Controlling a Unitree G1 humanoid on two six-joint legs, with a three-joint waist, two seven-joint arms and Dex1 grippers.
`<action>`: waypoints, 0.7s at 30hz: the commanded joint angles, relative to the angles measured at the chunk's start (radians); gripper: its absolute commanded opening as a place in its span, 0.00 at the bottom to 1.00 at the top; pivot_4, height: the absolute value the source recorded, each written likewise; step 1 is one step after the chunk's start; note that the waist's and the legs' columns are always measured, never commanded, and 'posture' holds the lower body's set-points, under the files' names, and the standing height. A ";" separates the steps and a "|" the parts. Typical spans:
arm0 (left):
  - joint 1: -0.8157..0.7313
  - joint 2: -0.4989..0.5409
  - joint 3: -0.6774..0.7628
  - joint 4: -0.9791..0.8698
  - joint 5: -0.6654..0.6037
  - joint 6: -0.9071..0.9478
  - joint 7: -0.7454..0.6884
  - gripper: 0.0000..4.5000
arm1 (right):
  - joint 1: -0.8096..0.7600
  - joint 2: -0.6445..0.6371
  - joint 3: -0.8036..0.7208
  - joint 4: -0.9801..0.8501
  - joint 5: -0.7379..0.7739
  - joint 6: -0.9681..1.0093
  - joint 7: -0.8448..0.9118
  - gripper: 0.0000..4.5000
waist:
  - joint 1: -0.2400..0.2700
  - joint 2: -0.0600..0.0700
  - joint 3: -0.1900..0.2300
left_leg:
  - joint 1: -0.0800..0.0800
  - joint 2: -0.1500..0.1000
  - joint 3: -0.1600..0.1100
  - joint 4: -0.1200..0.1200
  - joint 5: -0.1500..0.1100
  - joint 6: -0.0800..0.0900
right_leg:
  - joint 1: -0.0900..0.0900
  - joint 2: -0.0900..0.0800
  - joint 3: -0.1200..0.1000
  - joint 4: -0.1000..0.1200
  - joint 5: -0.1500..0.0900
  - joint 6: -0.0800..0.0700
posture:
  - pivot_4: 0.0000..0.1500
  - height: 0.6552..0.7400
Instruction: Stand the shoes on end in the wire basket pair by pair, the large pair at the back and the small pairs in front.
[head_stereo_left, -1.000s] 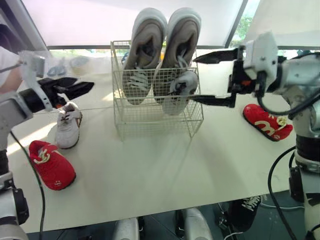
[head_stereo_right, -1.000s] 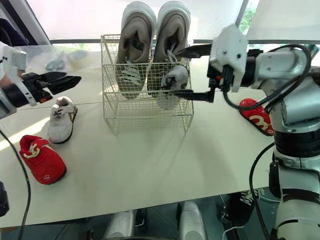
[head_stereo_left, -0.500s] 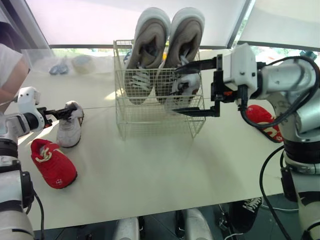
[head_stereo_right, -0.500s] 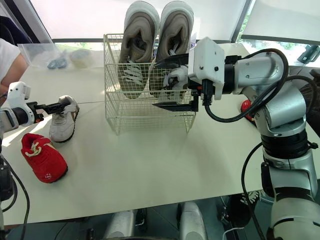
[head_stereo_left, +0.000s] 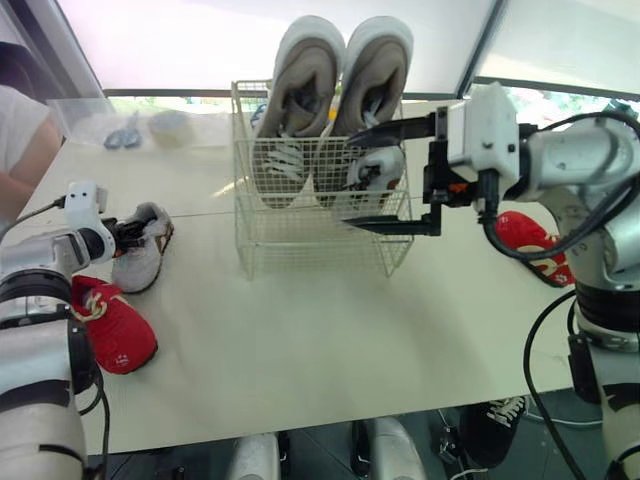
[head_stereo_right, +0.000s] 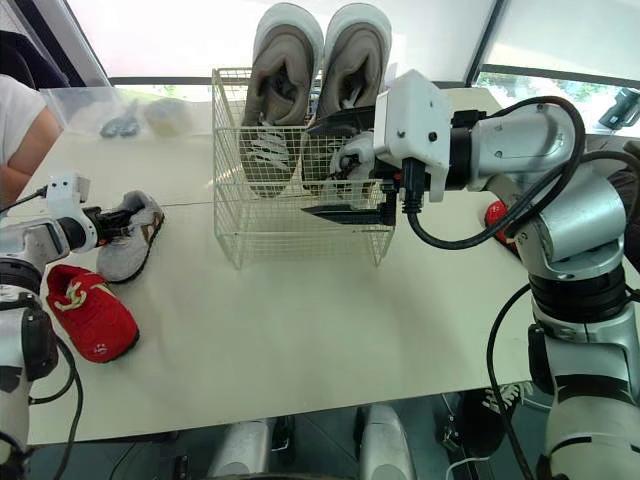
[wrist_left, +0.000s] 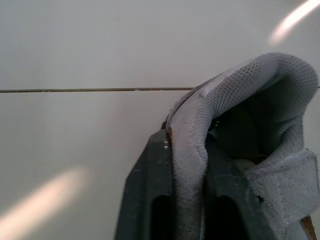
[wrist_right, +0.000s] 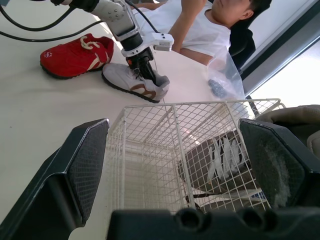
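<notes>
The left gripper (head_stereo_left: 132, 233) is clamped on the heel collar of a small white shoe (head_stereo_left: 146, 258) — in the left wrist view one black finger (wrist_left: 150, 200) sits outside the padded rim and the other inside it, with the mesh pinched between them. That shoe lies on its sole near the left side of the table (head_stereo_left: 300, 340), and a red shoe (head_stereo_left: 115, 325) lies just beside it on the side nearer the robot. The right gripper (head_stereo_left: 348, 176) is spread wide and holds nothing. It is turned so that one finger is above the other, and both reach across the right front of the wire basket (head_stereo_left: 320, 245). I cannot tell whether the fingers touch the wire. Seen from the head, a second small white shoe (head_stereo_left: 375, 168) stands in the basket's front right, between those two fingers. Behind it the large grey pair (head_stereo_left: 300, 100) stands on end along the back of the basket — toes down, side by side, heels rising well above the rim. The basket's front left is bare wire. The other red shoe (head_stereo_left: 535, 250) lies on the table to the right of the basket, partly hidden by the right arm. A person (head_stereo_right: 20, 130) in a white top sits at the table's left edge, near a clear bag (head_stereo_left: 130, 125) at the back left
</notes>
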 joint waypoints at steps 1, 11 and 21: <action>-0.054 -0.008 0.058 -0.038 -0.033 0.007 0.003 0.00 | -0.021 -0.014 -0.032 -0.016 0.006 -0.010 -0.011 1.00 | 0.002 0.000 0.000 | 0.000 0.000 0.000 0.000 0.001 0.001 | 0.000 0.000 0.000 0.000 0.000 0.000 | 1.00 1.00; -0.116 -0.278 0.359 -0.837 -0.455 -0.027 0.158 0.00 | -0.044 -0.002 -0.016 0.043 -0.010 -0.054 0.002 1.00 | -0.001 -0.005 0.001 | -0.005 0.000 -0.002 0.004 0.000 0.005 | 0.001 0.000 -0.001 -0.001 0.002 0.004 | 1.00 1.00; -0.008 -0.578 0.166 -1.249 -0.377 -0.200 0.376 0.00 | -0.074 0.004 -0.003 0.088 -0.027 -0.082 0.017 1.00 | 0.000 -0.004 0.001 | 0.003 0.000 -0.001 0.004 0.001 0.004 | 0.007 0.001 -0.001 0.002 0.003 0.005 | 1.00 1.00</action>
